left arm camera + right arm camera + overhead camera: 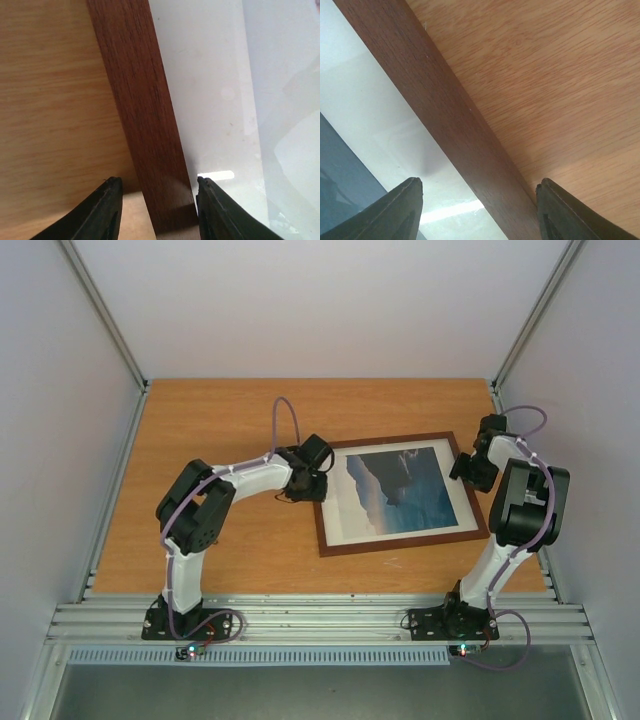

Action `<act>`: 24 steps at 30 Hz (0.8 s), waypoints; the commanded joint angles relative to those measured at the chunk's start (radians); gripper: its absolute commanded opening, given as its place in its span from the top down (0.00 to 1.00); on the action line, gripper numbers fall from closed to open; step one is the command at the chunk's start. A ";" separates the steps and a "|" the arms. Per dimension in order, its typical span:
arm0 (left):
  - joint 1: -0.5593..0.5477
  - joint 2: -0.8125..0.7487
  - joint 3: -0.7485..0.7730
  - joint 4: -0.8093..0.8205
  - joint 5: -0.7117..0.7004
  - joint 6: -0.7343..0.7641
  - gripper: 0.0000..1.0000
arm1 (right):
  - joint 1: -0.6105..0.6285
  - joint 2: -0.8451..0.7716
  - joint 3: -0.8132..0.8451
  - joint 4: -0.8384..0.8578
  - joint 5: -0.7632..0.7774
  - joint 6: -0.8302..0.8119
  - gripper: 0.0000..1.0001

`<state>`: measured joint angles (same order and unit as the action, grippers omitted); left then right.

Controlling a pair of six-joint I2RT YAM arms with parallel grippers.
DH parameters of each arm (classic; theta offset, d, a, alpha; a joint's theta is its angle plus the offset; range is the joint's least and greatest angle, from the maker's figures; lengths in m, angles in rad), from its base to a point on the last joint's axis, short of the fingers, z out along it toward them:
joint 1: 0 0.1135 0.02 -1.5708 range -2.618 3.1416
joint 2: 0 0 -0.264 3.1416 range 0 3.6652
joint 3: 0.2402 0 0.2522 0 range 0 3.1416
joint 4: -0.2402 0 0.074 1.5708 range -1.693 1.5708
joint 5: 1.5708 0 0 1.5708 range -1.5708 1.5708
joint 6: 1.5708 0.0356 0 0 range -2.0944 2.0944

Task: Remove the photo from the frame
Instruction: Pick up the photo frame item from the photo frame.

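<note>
The frame (pixel 396 543) lies face up on the table, turned slightly, with the photo (pixel 400 490) of blue sea and dark cliffs inside a white mat (pixel 345 530). My left gripper (pixel 318 483) is open over the frame's left rail; in the left wrist view the gripper (pixel 157 184) straddles the brown rail (pixel 140 100), with one finger over the table and one over the mat (pixel 200 75). My right gripper (pixel 462 468) is open over the right rail; in the right wrist view the gripper (pixel 479 184) straddles the rail (pixel 435 100), and a blue corner of the photo (pixel 340 170) shows.
The wooden table (pixel 220 440) is walled by white panels on the left, back and right. A metal rail (pixel 320 615) runs along the near edge where both arm bases stand. The frame sits right of centre, its right rail close to the right arm.
</note>
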<state>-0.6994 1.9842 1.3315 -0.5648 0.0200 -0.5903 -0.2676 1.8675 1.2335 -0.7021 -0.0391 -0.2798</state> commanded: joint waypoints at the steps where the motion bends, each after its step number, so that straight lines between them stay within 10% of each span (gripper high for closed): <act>1: 0.031 0.030 0.061 -0.014 0.012 0.046 0.59 | -0.003 -0.013 -0.040 -0.025 -0.021 0.011 0.38; 13: 0.060 0.113 0.227 -0.046 -0.013 0.139 0.64 | 0.000 -0.112 -0.190 0.043 -0.118 0.099 0.57; 24: 0.063 0.043 0.184 -0.087 -0.071 0.129 0.41 | 0.007 -0.140 -0.230 0.060 -0.075 0.077 0.55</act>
<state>-0.6308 2.0785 1.5276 -0.6361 -0.0212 -0.4633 -0.2714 1.7054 1.0161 -0.6022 -0.0891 -0.2008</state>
